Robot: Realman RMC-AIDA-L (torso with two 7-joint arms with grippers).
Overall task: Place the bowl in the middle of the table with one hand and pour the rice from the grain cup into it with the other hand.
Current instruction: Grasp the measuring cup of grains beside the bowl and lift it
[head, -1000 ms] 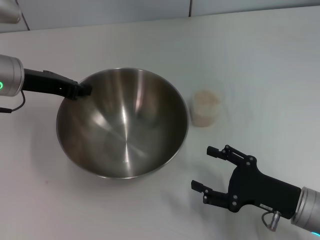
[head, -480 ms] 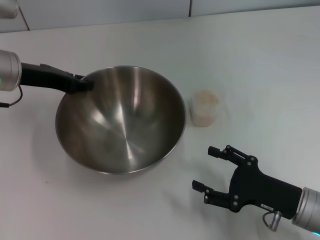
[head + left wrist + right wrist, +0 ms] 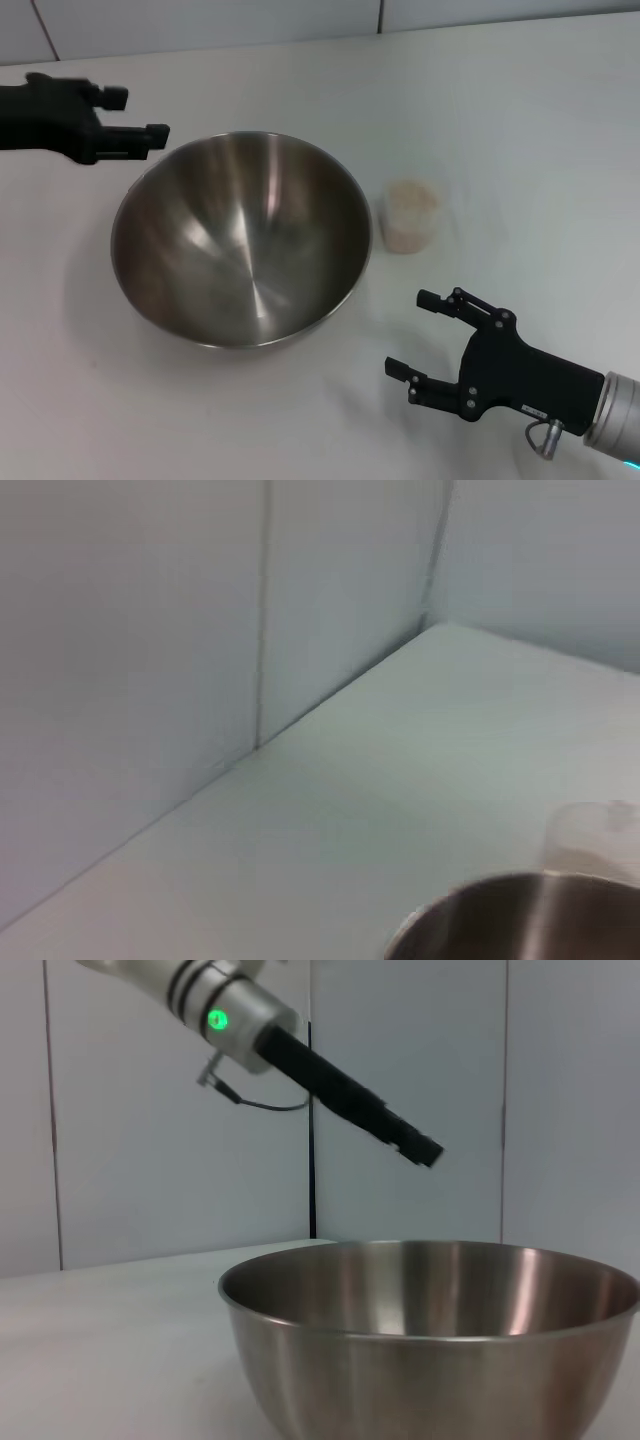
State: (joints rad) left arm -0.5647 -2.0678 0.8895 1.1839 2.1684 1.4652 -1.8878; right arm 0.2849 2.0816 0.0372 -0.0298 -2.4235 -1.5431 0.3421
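The steel bowl [image 3: 240,240] stands empty on the white table [image 3: 520,120], left of centre. The grain cup [image 3: 411,215] with pale rice [image 3: 410,200] in it stands just to the right of the bowl. My left gripper [image 3: 138,113] is open and empty, raised off the bowl's far left rim and not touching it. My right gripper [image 3: 408,332] is open and empty near the front edge, in front of the cup. The left wrist view shows the bowl's rim [image 3: 500,905] and the cup [image 3: 590,835]. The right wrist view shows the bowl [image 3: 430,1350] and the left arm [image 3: 340,1090] above it.
A pale panelled wall [image 3: 200,20] runs along the table's far edge. Bare tabletop lies to the right of the cup and in front of the bowl.
My left gripper has let go of the bowl's far left rim, opened, and drawn back up and to the left. The bowl and the right gripper have stayed put.
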